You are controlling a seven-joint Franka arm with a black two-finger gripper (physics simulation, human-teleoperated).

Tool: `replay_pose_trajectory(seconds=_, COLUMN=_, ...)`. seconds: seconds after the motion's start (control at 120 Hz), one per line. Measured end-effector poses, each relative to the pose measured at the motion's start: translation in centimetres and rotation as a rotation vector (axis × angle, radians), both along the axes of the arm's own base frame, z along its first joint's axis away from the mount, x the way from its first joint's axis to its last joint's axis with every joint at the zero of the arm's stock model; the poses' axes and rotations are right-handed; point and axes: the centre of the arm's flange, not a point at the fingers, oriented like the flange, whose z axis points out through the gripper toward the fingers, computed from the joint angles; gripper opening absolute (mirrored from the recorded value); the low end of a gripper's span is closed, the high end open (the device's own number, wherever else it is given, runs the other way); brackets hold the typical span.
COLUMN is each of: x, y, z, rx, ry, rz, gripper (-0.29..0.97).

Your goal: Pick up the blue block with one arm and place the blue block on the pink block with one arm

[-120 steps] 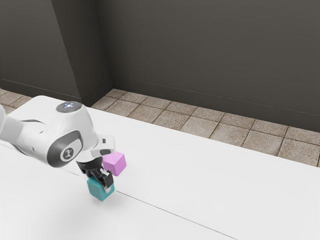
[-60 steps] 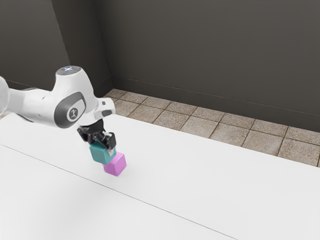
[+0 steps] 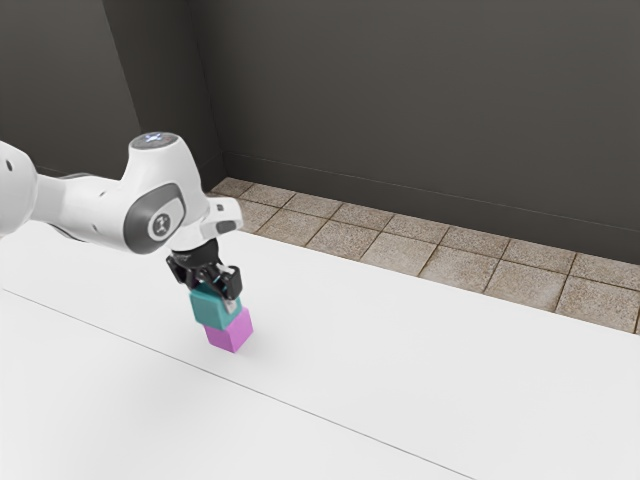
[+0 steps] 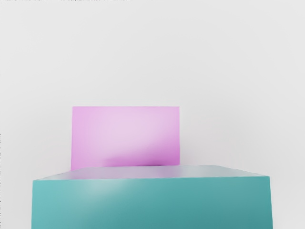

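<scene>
The gripper point(image 3: 215, 288), closed tight on the blue block point(image 3: 208, 308), had carried it sideways since half a second before, onto the pink block point(image 3: 231, 332).

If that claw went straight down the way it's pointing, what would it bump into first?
The blue block it grips would likely press onto the pink block just below, before the claw itself touches anything. Whether the blocks already touch is unclear.
</scene>
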Motion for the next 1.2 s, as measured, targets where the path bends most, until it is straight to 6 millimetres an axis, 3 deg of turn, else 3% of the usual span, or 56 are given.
replay_pose_trajectory(seconds=1.2, x=2.3, y=0.7, z=-1.6, rx=0.014, ry=0.002, rz=-0.11, gripper=0.39)
